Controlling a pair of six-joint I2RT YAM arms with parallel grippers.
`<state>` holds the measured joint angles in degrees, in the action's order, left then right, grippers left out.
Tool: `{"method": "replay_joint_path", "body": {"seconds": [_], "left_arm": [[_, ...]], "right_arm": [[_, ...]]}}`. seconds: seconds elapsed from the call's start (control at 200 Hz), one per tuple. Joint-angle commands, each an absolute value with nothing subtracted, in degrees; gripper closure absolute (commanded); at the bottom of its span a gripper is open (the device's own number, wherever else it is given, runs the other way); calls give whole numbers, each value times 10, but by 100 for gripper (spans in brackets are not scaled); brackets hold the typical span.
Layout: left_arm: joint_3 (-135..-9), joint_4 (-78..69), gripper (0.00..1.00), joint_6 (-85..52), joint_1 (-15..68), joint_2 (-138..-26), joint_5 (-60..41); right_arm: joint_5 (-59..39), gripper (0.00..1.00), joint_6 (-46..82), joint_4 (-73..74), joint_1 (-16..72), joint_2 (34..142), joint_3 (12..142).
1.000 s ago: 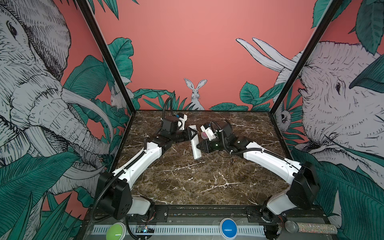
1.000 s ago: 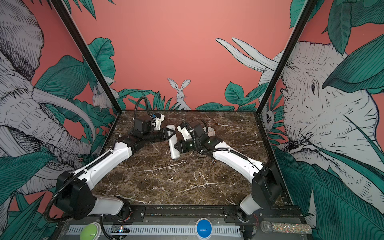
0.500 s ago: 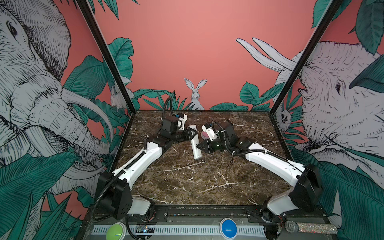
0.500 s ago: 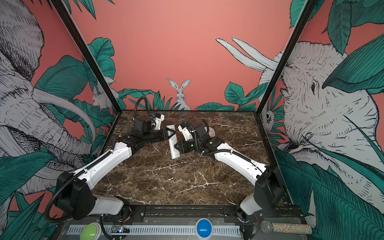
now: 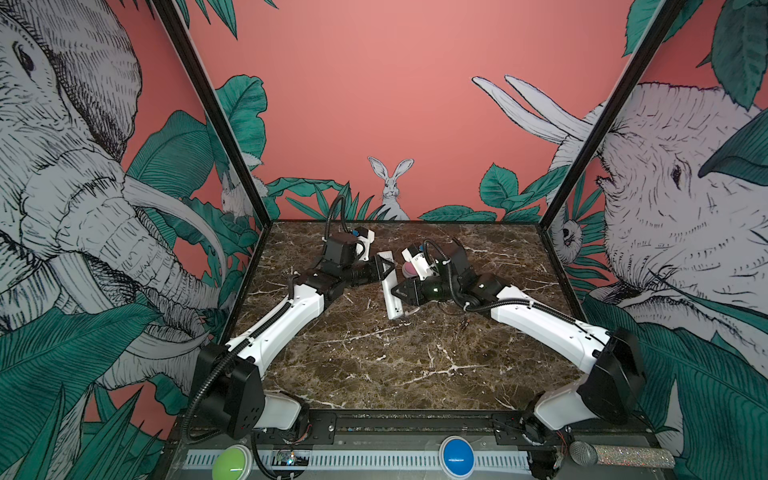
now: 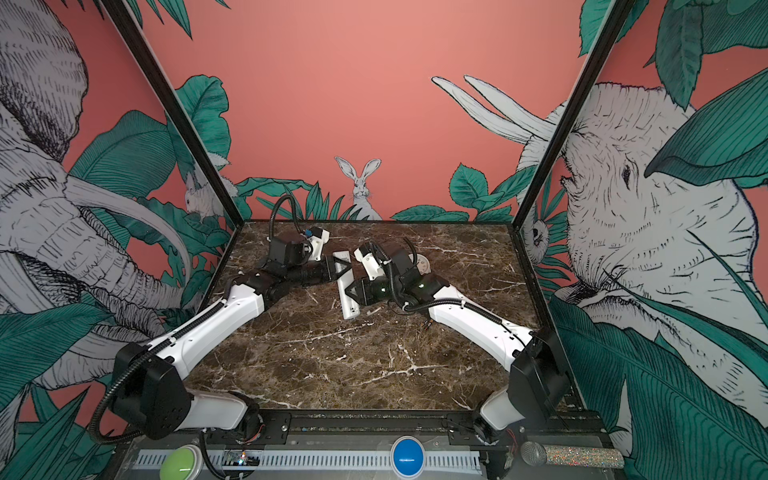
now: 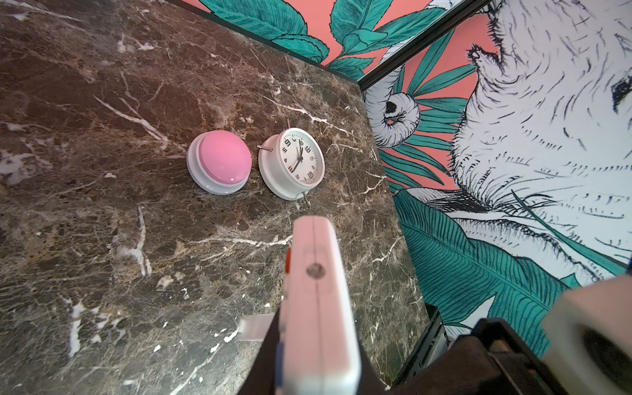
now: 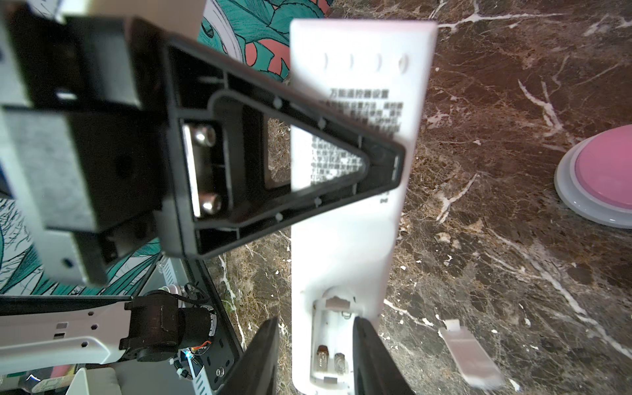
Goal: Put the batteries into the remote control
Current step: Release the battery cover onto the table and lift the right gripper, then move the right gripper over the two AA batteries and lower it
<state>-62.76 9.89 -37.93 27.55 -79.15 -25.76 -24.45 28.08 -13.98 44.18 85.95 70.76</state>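
Note:
The white remote control (image 8: 342,256) is held off the marble with its printed back toward the right wrist camera. My left gripper (image 5: 384,268) is shut on its upper half, seen edge-on in the left wrist view (image 7: 318,290). The battery recess (image 8: 330,342) at its lower end is uncovered and shows only two spring contacts. My right gripper (image 8: 316,325) is open, its jaws straddling that end with a gap on one side. A small dark slim object (image 5: 462,323) lies by the right forearm; I cannot tell whether it is one of the batteries.
A white battery cover (image 8: 473,355) lies loose on the marble beside the remote. A pink dome button (image 7: 220,164) and a round white clock (image 7: 294,164) sit behind the grippers, near the middle of the table. Enclosure walls border the table.
The right gripper's jaws have spread apart around the remote's lower end, and the right arm has shifted slightly. The left gripper and the remote have stayed put.

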Motion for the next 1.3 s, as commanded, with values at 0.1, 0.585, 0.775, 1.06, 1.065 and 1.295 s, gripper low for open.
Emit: {"method": "replay_joint_path", "body": {"seconds": [0.1,0.585,0.775,1.06,1.065,1.295], "left_arm": [[-609,82,100,-384,268,-791,-250],[-574,68,100,-371,252,-788,-250],[-568,63,100,-353,252,-785,-256],[-543,39,100,-328,251,-787,-279],[-542,39,100,-327,251,-787,-279],[-522,4,100,-325,251,-790,-310]], "right_arm": [[-233,61,271,-134,445,845,706],[-159,49,234,-252,428,812,705],[-96,48,222,-349,397,784,692],[-27,47,226,-447,329,739,641],[-27,47,227,-448,328,739,640],[-23,50,256,-429,289,741,580]]}}
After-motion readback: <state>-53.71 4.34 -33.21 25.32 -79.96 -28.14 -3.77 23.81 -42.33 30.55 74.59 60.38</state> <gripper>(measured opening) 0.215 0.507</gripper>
